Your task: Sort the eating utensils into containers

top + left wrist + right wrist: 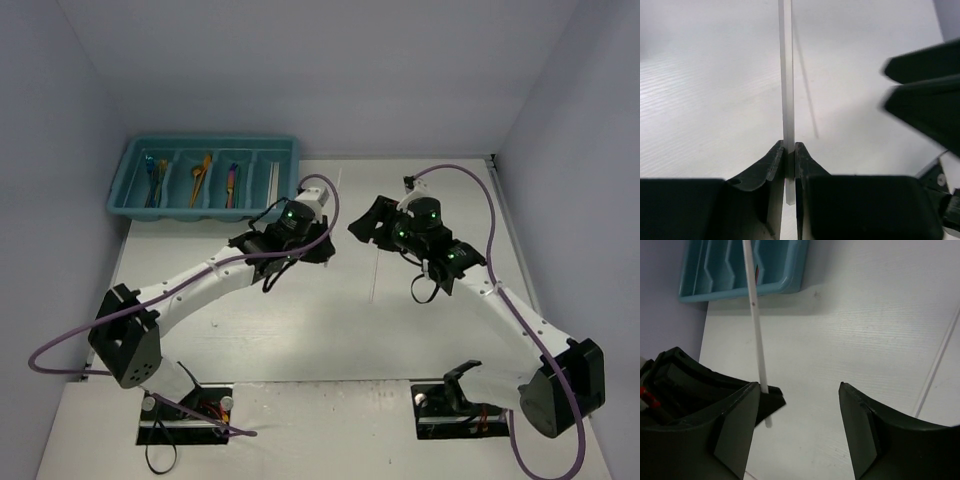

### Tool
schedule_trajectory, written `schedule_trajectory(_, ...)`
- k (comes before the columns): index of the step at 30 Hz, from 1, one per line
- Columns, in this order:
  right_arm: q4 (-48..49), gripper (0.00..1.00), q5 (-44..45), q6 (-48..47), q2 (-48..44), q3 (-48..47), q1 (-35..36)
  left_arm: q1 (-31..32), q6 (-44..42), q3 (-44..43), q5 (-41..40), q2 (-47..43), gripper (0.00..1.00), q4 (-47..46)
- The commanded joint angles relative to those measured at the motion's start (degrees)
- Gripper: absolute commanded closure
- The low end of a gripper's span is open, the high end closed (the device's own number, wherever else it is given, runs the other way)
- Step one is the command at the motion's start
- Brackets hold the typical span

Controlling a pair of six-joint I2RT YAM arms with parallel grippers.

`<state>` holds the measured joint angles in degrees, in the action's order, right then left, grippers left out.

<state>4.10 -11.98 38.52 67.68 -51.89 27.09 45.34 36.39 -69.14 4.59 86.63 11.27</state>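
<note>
In the left wrist view, the left gripper (789, 152) is seen at 6 o'clock, clamped tight on a pale translucent stick (788, 75). The stick is gripped near its lower end, and a short stub is left showing below the fingers. From there it is carried straight up toward 12 o'clock over the white table (705, 100), on which another thin stick lies. In the right wrist view, the right gripper (800, 412) is seen with its jaws spread wide and nothing held between them. The same stick is seen just beside the inner face of its 9 o'clock finger; whether the two touch cannot be told. From above, both gripper heads are found near the middle of the table, close together but apart, the left one at 9 o'clock of the right. Farthest away, at 10 o'clock from the grippers, a teal cutlery tray (210, 143) is set against the back wall. Coloured utensils (203, 175) are laid lengthwise in its three left compartments; only pale streaks can be made out in the rightmost one.
</note>
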Motion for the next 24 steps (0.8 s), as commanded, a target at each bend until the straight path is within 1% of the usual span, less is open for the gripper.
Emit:
schedule_trajectory(1,1.91,0.38,2.15,-1.74,-3.9,1.33,-5.69,-9.05,-6.2,-4.16,-1.95,-0.09,1.0,4.42)
schedule_trajectory(4,-1.4,0.38,4.4,-4.44,-4.71,2.23,-9.93,-16.22,-12.68,-11.19,-4.47,5.77,1.0,9.18)
schedule_trajectory(7,-3.83,0.38,9.09,-6.92,-5.01,3.54,-10.67,-20.95,-18.28,-18.89,-6.71,14.22,1.0,11.9)
schedule_trajectory(9,-3.92,0.38,9.45,-7.42,-4.88,4.49,-10.81,-24.38,-19.55,-25.58,-6.68,19.72,1.0,14.5)
schedule_trajectory(12,-3.93,0.38,9.65,-7.81,-3.7,5.62,-10.74,-27.18,-20.48,-36.26,-6.06,27.81,1.0,18.04)
schedule_trajectory(13,-3.93,0.38,9.8,-8.03,-3.26,5.88,-10.76,-27.84,-20.93,-39.89,-6.03,29.97,0.98,19.41)
schedule_trajectory(14,-3.93,0.38,10.02,-8.25,-2.88,6.0,-10.82,-28.23,-21.53,-44.48,-5.92,32.28,0.93,20.62)
schedule_trajectory(17,-3.93,0.38,10.68,-8.79,-1.15,6.16,-10.83,-28.38,-22.5,-51.47,-6.03,37.9,0.8,24.25)
schedule_trajectory(18,-3.93,0.38,11.08,-8.91,-0.42,6.09,-10.84,-28.38,-22.69,-52.33,-6.11,38.3,0.77,24.95)
schedule_trajectory(20,-3.99,0.38,11.74,-8.99,1.21,5.92,-10.87,-28.36,-22.87,-53.3,-6.53,38.42,0.67,25.12)
schedule_trajectory(24,-3.93,0.38,14.06,-9.08,5.23,4.55,-10.58,-28.22,-22.87,-52.03,-7.46,34.87,0.55,25.03)
